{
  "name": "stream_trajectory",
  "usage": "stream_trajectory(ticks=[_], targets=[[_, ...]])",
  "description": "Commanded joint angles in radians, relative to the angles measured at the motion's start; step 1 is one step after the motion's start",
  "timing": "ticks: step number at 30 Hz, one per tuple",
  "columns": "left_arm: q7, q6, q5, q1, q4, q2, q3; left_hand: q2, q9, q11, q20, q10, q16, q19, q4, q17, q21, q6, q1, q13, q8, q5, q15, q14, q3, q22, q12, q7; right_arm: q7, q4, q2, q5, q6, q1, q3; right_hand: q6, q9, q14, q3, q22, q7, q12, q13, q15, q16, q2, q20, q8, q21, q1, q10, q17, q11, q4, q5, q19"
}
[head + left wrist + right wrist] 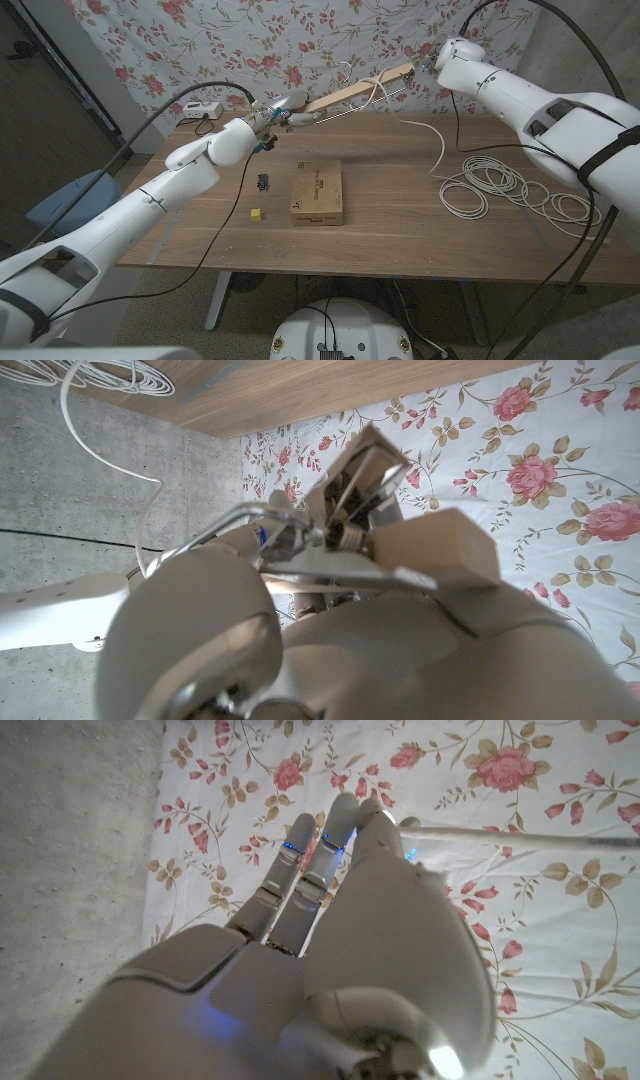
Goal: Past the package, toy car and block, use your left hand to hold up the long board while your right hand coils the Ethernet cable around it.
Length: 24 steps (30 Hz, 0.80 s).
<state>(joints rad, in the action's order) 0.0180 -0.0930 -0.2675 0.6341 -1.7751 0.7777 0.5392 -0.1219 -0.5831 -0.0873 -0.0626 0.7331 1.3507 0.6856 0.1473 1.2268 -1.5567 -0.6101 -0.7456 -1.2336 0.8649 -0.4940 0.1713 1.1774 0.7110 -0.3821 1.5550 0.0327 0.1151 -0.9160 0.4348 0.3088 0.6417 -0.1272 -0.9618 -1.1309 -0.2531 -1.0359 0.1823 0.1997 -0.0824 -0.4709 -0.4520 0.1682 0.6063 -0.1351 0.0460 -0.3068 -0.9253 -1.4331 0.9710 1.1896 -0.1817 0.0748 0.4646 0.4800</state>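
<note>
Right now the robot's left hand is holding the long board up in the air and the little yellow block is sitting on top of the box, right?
Not quite. The left hand does hold the board up, but the head view shows the block on the table, beside the box, not on it.

The long board (355,93) is up in the air over the back of the table (400,240). It slants, low on the left and high on the right. The left hand (281,113) holds its low end. The right hand (428,64) is at its high end. The Ethernet cable (500,185) loops around the board near the high end, hangs down to the table, and lies in a pile of rings on the right side. The package (317,193) lies near the middle of the table. The toy car (264,182) is just left of it. The block (256,213) sits left of the package too, nearer the front edge.
</note>
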Motion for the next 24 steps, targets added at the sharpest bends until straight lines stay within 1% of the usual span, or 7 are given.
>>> stream_trajectory(ticks=[1, 6, 8, 12, 20, 21, 24], targets=[[-0.035, -0.031, 0.076, 0.018, 0.018, -0.022, -0.031, -0.028, -0.001, 0.007, -0.014, 0.002, 0.012, -0.001, 0.001, 0.002, -0.002, -0.005, 0.013, -0.003, 0.006, -0.008, 0.001, -0.001, -0.003, -0.003, 0.007, -0.002, 0.105, -0.024, 0.057, -0.073, 0.022, 0.056, -0.005, -0.004, -0.006, -0.005, 0.009, 0.002, -0.001, 0.000, -0.055, 0.059, -0.005, -0.003, 0.155, 0.003, -0.008, -0.010, 0.105, 0.003, 0.091, -0.001, 0.005, -0.008], [-0.083, -0.011, 0.074, 0.020, 0.033, -0.051, -0.034, -0.029, -0.001, 0.005, -0.016, 0.004, 0.016, 0.005, 0.000, 0.002, -0.001, -0.002, 0.012, -0.003, 0.008, -0.008, 0.006, 0.000, -0.004, 0.000, 0.007, -0.002, 0.100, -0.076, 0.085, -0.104, -0.010, 0.112, 0.011, -0.005, -0.007, -0.005, 0.013, 0.001, 0.001, 0.002, -0.056, 0.058, -0.007, -0.004, 0.154, 0.004, -0.010, -0.012, 0.106, 0.002, 0.091, -0.002, 0.007, -0.009], [-0.097, 0.018, 0.056, 0.016, 0.028, -0.058, -0.029, -0.030, 0.000, 0.004, -0.016, 0.004, 0.018, 0.005, 0.000, 0.002, -0.002, -0.001, 0.011, -0.003, 0.008, -0.008, 0.007, 0.000, -0.004, 0.000, 0.007, -0.002, 0.099, -0.089, 0.091, -0.116, -0.017, 0.134, 0.017, -0.005, -0.007, -0.006, 0.014, 0.001, 0.001, 0.003, -0.054, 0.058, -0.009, -0.005, 0.154, 0.005, -0.011, -0.012, 0.107, 0.002, 0.091, -0.002, 0.008, -0.009], [-0.087, 0.082, 0.030, -0.006, 0.018, -0.067, -0.008, -0.032, 0.000, 0.005, -0.020, 0.006, 0.022, 0.007, 0.000, 0.002, -0.003, -0.001, 0.010, -0.003, 0.011, -0.008, 0.012, 0.002, -0.005, -0.001, 0.007, -0.002, 0.074, -0.141, 0.114, -0.150, -0.031, 0.193, 0.048, -0.005, -0.006, -0.007, 0.017, 0.001, 0.003, 0.004, -0.055, 0.058, -0.010, -0.006, 0.154, 0.007, -0.012, -0.014, 0.109, 0.002, 0.093, -0.003, 0.009, -0.009], [-0.065, 0.183, -0.046, -0.063, 0.016, -0.081, 0.050, -0.034, -0.001, 0.000, -0.023, 0.007, 0.027, 0.010, 0.000, 0.002, -0.002, 0.000, 0.009, -0.003, 0.016, -0.007, 0.013, 0.002, -0.006, 0.000, 0.008, -0.003, 0.005, -0.316, 0.193, -0.206, -0.020, 0.343, 0.120, -0.007, -0.007, -0.010, 0.022, 0.000, 0.005, 0.005, -0.057, 0.058, -0.012, -0.008, 0.153, 0.008, -0.014, -0.016, 0.112, 0.003, 0.094, -0.004, 0.011, -0.009], [-0.065, 0.203, -0.071, -0.074, 0.015, -0.086, 0.064, -0.034, -0.001, 0.002, -0.023, 0.008, 0.028, 0.009, 0.000, 0.002, -0.004, 0.001, 0.008, -0.003, 0.017, -0.007, 0.013, 0.003, -0.006, -0.003, 0.008, -0.002, -0.012, -0.361, 0.215, -0.223, -0.011, 0.384, 0.141, -0.007, -0.007, -0.010, 0.023, 0.000, 0.004, 0.005, -0.057, 0.058, -0.013, -0.008, 0.153, 0.008, -0.015, -0.016, 0.112, 0.003, 0.095, -0.004, 0.011, -0.009], [-0.063, 0.238, -0.104, -0.091, 0.014, -0.096, 0.087, -0.034, -0.001, 0.000, -0.024, 0.008, 0.030, 0.010, 0.000, 0.002, -0.004, 0.002, 0.008, -0.003, 0.018, -0.007, 0.014, 0.003, -0.007, -0.002, 0.007, -0.005, -0.048, -0.431, 0.247, -0.252, 0.009, 0.450, 0.180, -0.009, -0.008, -0.011, 0.026, 0.000, 0.006, 0.006, -0.057, 0.058, -0.014, -0.008, 0.153, 0.009, -0.016, -0.018, 0.112, 0.003, 0.096, -0.004, 0.012, -0.009]])
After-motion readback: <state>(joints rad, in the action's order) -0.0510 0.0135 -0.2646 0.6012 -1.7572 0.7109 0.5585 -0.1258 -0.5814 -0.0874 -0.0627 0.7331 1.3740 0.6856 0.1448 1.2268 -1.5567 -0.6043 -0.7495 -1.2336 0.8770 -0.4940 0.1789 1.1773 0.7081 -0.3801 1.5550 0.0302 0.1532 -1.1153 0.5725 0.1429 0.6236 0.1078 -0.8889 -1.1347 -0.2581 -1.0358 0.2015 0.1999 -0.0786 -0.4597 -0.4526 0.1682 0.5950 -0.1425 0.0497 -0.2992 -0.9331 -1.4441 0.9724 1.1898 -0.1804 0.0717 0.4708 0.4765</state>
